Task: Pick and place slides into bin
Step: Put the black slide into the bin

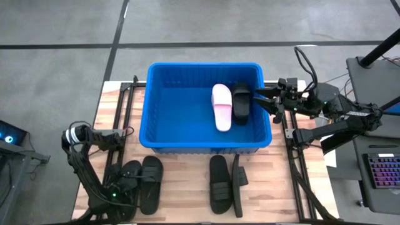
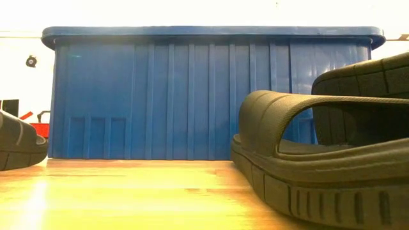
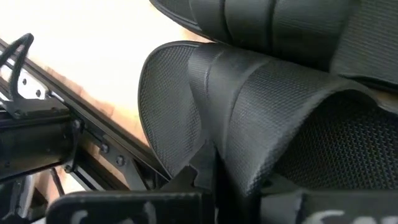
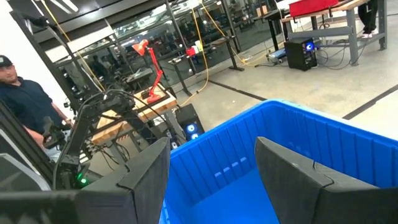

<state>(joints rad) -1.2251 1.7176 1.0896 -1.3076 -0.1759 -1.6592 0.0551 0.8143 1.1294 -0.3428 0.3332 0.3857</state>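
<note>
The blue bin [image 1: 203,106] stands at the table's far middle and holds one pale pink-white slide [image 1: 221,107] and one black slide [image 1: 242,103]. Two black slides [image 1: 151,184] lie at the near left. Two more [image 1: 219,184] lie near the middle, one of them on its edge [image 1: 239,184]. My left gripper [image 1: 123,180] is down on the leftmost black slide [image 1: 132,174], whose strap [image 3: 249,106] fills the left wrist view. My right gripper [image 1: 270,102] hovers open and empty over the bin's right rim [image 4: 273,112]. My left gripper [image 3: 233,183] is closed on the wide strap of the leftmost black slide, at the strap's edge [image 3: 208,134]. The fingers come from above, slanting from the table's left. The slide hides the fingertips, so the kind of hold does not show.
Black rails run along the table's left [image 1: 122,112] and right [image 1: 290,156] sides. A keyboard [image 1: 382,172] and desk gear stand off the table's right. A person [image 4: 18,99] stands in the room beyond. In the low view a black slide [image 2: 319,166] lies close in front of the bin wall [image 2: 192,96].
</note>
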